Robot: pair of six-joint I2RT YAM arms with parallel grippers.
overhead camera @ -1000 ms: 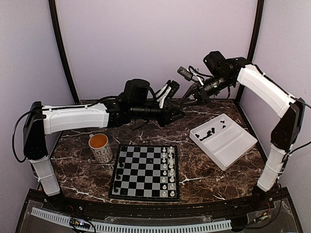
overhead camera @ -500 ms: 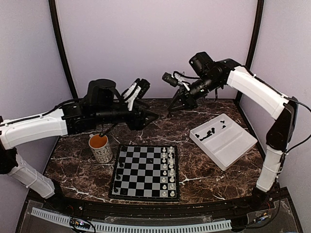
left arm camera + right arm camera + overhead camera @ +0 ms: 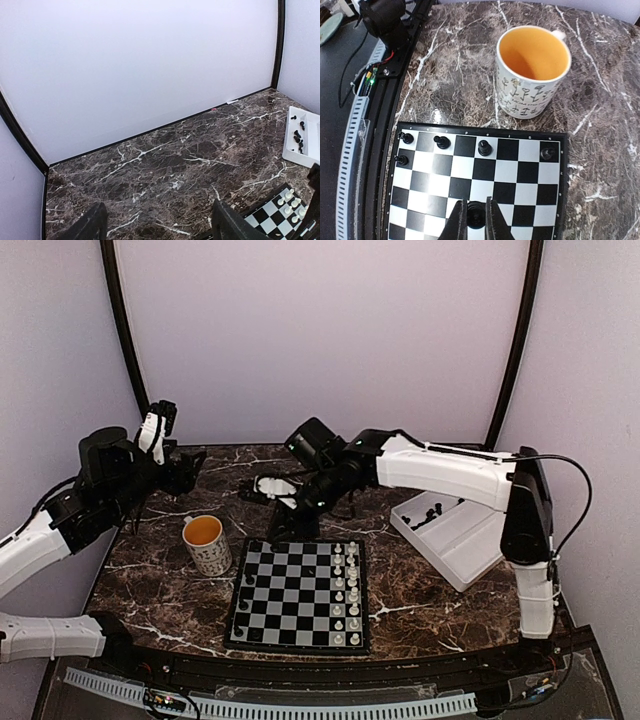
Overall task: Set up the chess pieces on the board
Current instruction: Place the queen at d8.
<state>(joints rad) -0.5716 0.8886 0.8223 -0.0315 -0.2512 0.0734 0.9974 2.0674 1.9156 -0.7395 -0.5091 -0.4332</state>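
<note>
Clamping an upright chess piece [image 3: 476,216] over the board [image 3: 520,171] is the right pincer [image 3: 475,207]; left pincer [image 3: 159,209] apart.

Dark marble table [image 3: 410,605] w/ board [image 3: 290,592] on it; mug [image 3: 207,544] just beside board's far-left corner, white tray [image 3: 472,540] to board's right, apart, angled

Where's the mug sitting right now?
In the top external view the mug stands upright on the marble table, left of centre. It is just off the far left corner of the board and does not touch it.
</note>
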